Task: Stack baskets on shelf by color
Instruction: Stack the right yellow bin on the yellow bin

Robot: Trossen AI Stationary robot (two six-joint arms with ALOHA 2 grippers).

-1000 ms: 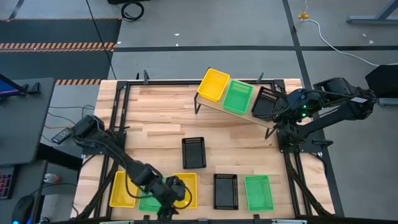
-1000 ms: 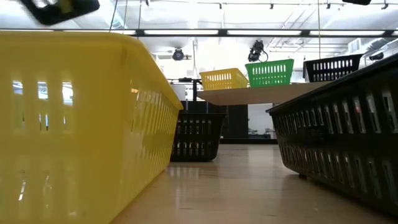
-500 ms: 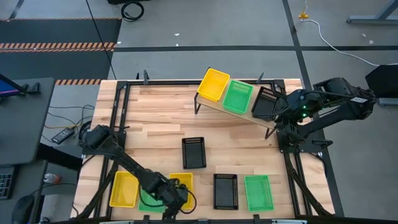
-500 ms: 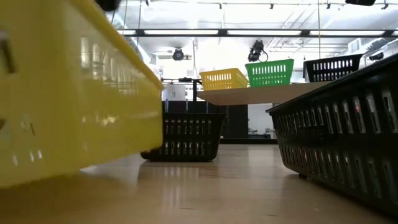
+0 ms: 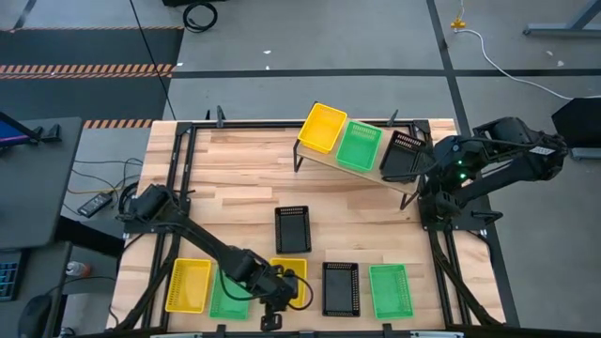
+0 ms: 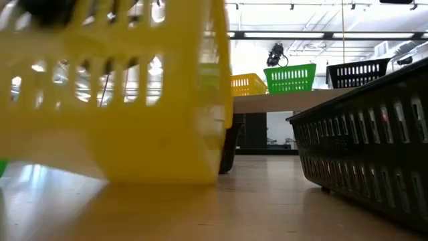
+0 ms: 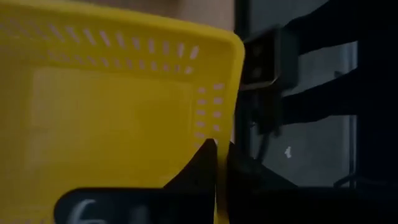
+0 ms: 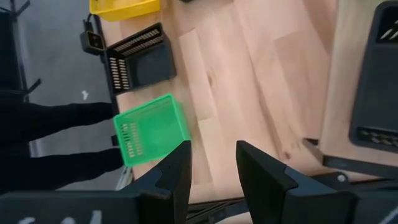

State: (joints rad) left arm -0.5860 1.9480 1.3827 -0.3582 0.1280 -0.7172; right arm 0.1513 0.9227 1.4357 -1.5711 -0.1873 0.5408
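At the table's near edge my left gripper (image 5: 278, 293) is shut on a yellow basket (image 5: 286, 271), which fills the low view's left half (image 6: 127, 100) and sits tilted. Beside it lie a green basket (image 5: 225, 297) and another yellow one (image 5: 188, 284). The shelf (image 5: 352, 172) at the far right carries a yellow (image 5: 322, 128), a green (image 5: 359, 145) and a black basket (image 5: 404, 155). My right gripper (image 8: 211, 168) hangs open by the shelf's right end, holding nothing. My left gripper pinches the yellow basket's perforated side wall (image 7: 208, 127) near a corner, one finger (image 7: 202, 165) on the inner side and the other outside. The basket is tilted; a strip of green shows under its left part in the low view. Whether it is wholly clear of the table cannot be told.
Two black baskets (image 5: 293, 230) (image 5: 340, 288) and a green one (image 5: 390, 289) lie on the tabletop between the near edge and the shelf. A black basket's wall (image 6: 364, 150) looms close on the low view's right. Bare wood lies at the far left.
My left gripper has dipped a little at the near edge and shut on the yellow basket. The basket has tipped up and turned about.
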